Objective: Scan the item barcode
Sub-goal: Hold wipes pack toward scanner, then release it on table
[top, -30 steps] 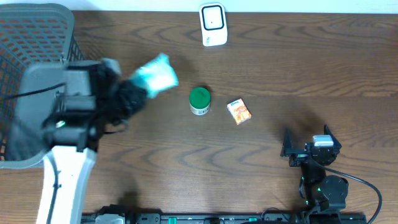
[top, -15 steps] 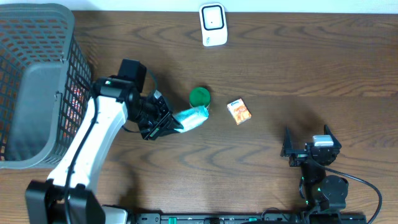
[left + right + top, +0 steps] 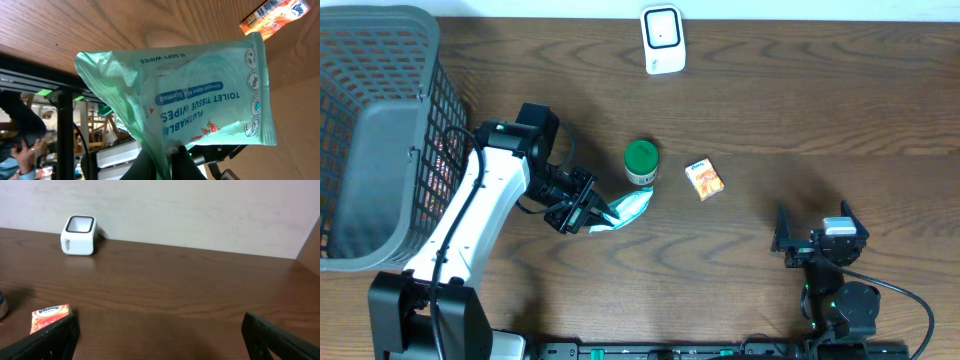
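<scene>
Your left gripper [image 3: 582,210] is pinched narrow on the crimped end of the pale green plastic pack of toilet wipes [image 3: 628,205], left of table centre. Your right gripper [image 3: 810,240] gapes wide, holding nothing, at 4 o'clock from the pack.

Around the pack:
- grey mesh basket [image 3: 370,60] at 10 o'clock
- white box scanner [image 3: 662,40] at 12
- green-lidded tub [image 3: 641,158] just beside, between pack and scanner
- small orange tissue packet [image 3: 704,179] at 2

The pack's long axis runs 8 to 2 o'clock, with its free end by the tub.
</scene>
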`<action>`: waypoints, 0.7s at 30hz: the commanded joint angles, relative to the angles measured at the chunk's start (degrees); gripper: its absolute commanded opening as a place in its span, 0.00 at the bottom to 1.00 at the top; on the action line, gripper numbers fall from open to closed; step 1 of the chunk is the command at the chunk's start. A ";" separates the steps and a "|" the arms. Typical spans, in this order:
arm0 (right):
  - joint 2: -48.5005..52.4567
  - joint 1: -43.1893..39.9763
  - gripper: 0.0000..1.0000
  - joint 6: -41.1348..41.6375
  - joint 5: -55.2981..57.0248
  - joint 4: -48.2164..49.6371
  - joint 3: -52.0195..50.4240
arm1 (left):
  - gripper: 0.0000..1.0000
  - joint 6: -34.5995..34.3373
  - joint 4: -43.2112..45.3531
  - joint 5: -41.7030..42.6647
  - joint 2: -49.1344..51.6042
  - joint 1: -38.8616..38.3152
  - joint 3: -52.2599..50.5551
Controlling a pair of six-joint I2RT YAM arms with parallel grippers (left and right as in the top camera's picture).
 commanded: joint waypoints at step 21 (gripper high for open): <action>-0.22 -0.76 0.99 0.87 -0.09 -0.17 -0.13 | 0.07 3.37 0.39 6.97 15.04 -3.82 -4.74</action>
